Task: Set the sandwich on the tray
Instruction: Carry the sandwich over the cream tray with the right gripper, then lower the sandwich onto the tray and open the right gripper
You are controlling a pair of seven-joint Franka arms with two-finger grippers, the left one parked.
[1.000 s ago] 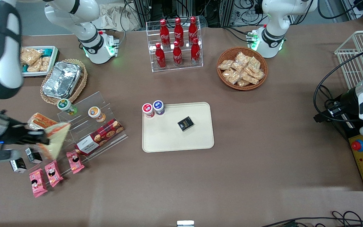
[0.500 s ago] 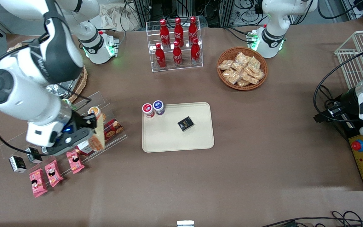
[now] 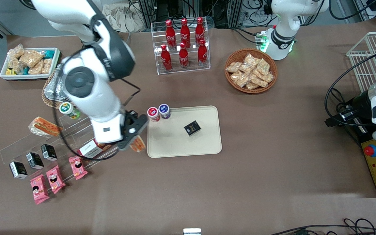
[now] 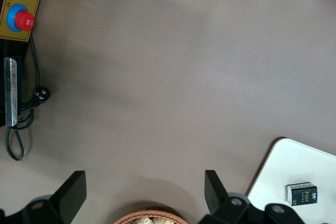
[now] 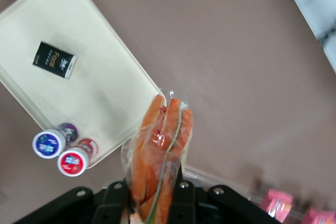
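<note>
My right gripper (image 3: 132, 137) is shut on the sandwich (image 3: 138, 144), a clear-wrapped wedge, and holds it above the table just beside the tray's edge that faces the working arm's end. In the right wrist view the sandwich (image 5: 163, 140) sticks out between my fingers (image 5: 114, 203), cut edge showing orange filling with a thin green layer; my gripper (image 5: 152, 198) clamps its lower part. The cream-beige tray (image 3: 175, 145) lies mid-table and also shows in the right wrist view (image 5: 100, 93) and the left wrist view (image 4: 294, 166). A small black box (image 3: 192, 128) lies on it.
A red-lidded cup (image 3: 153, 113) and a blue-lidded cup (image 3: 164, 110) stand at the tray's corner. A clear acrylic stand with a cookie box (image 3: 90, 149) is under my arm. A smaller sandwich (image 3: 42, 126), pink packets (image 3: 54, 178), a cola rack (image 3: 183, 42) and a snack basket (image 3: 250, 70) stand around.
My arm has carried the sandwich from the working arm's end of the table, over the acrylic stand, to the tray's edge. The sandwich has turned edge-up in the grip.
</note>
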